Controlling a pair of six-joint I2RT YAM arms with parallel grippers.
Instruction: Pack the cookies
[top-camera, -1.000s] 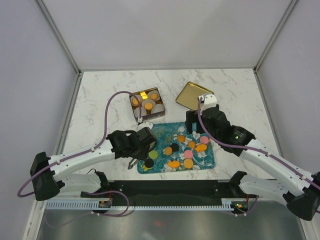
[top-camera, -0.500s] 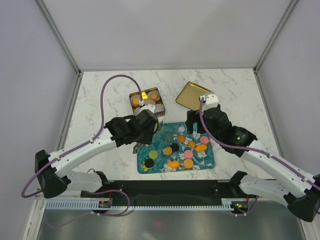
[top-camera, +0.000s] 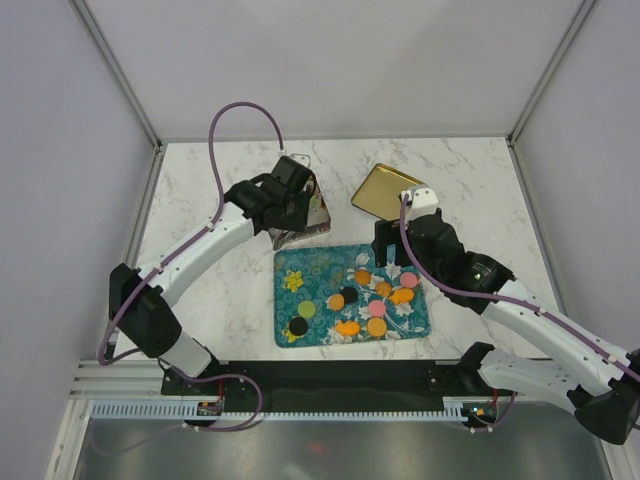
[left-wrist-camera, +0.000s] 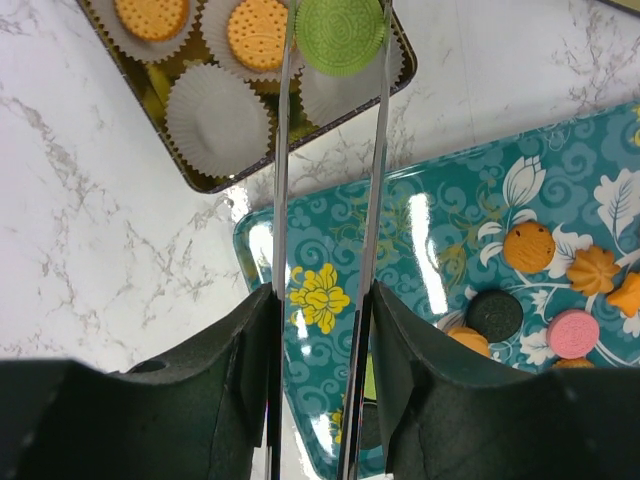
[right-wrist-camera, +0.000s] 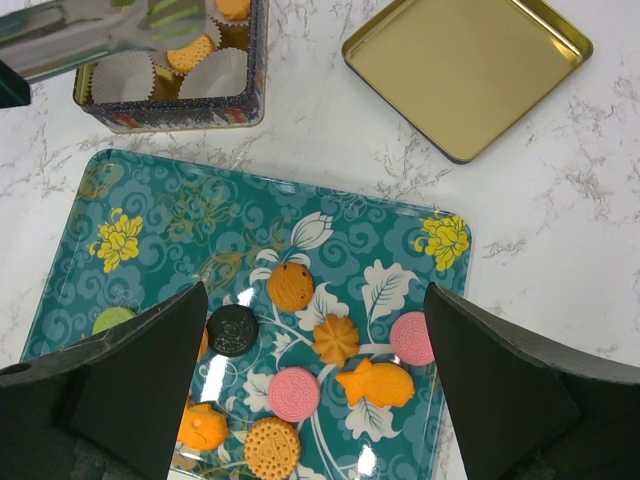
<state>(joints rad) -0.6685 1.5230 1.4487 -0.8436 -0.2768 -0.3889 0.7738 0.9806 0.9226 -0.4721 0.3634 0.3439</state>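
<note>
Left wrist: left gripper (left-wrist-camera: 320, 385) clamps tongs (left-wrist-camera: 283, 200) pinching 1 green cookie (left-wrist-camera: 340, 35), seemingly over tin (left-wrist-camera: 203, 184). Right gripper (right-wrist-camera: 312, 335) spread wide, empty, over tray (right-wrist-camera: 150, 210) beside tin.

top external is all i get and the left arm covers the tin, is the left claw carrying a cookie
observer: Yes. The left claw grips metal tongs, and their tips pinch a green cookie.
operator: over a free cup
observer: In the left wrist view it overlaps an empty paper cup at a corner of the tin; another empty cup sits beside that one.
operator: and the other arm
observer: The right claw is open with nothing between its fingers, above the teal tray.
</note>
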